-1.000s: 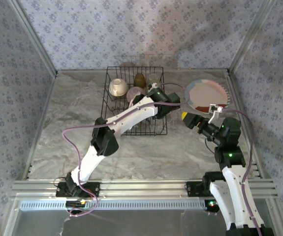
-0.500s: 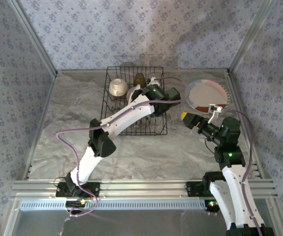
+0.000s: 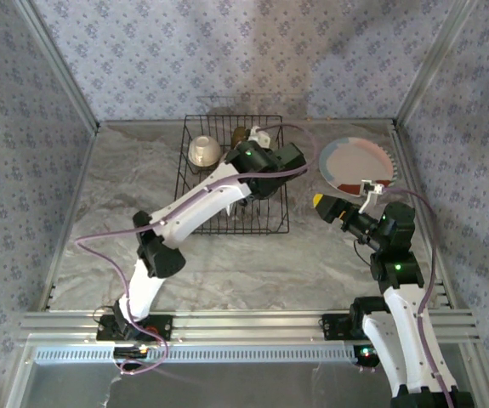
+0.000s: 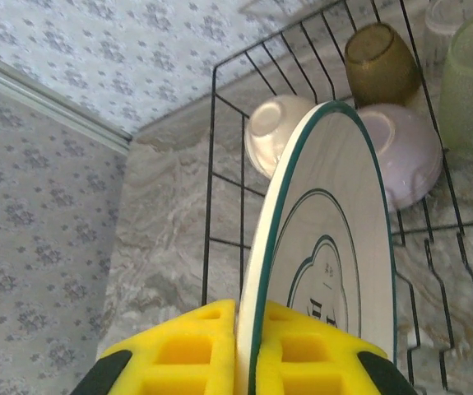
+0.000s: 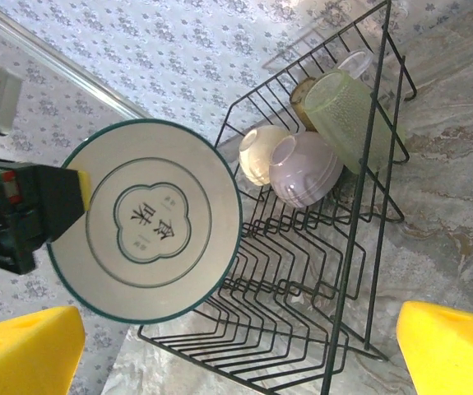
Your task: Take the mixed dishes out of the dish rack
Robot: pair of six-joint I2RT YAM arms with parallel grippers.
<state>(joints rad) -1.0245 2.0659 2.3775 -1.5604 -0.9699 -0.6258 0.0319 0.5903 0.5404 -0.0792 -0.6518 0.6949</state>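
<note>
plate (image 5: 150, 218) pinched in L gripper (image 4: 244, 350), R gripper (image 5: 240, 350) spread

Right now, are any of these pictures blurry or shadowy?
Top view: soft overall, a dim shadow on the back wall above the dish rack. Left wrist view: the green-rimmed plate looks sharp. Right wrist view: the near yellow fingers are blurred, the rack crisp.
</note>
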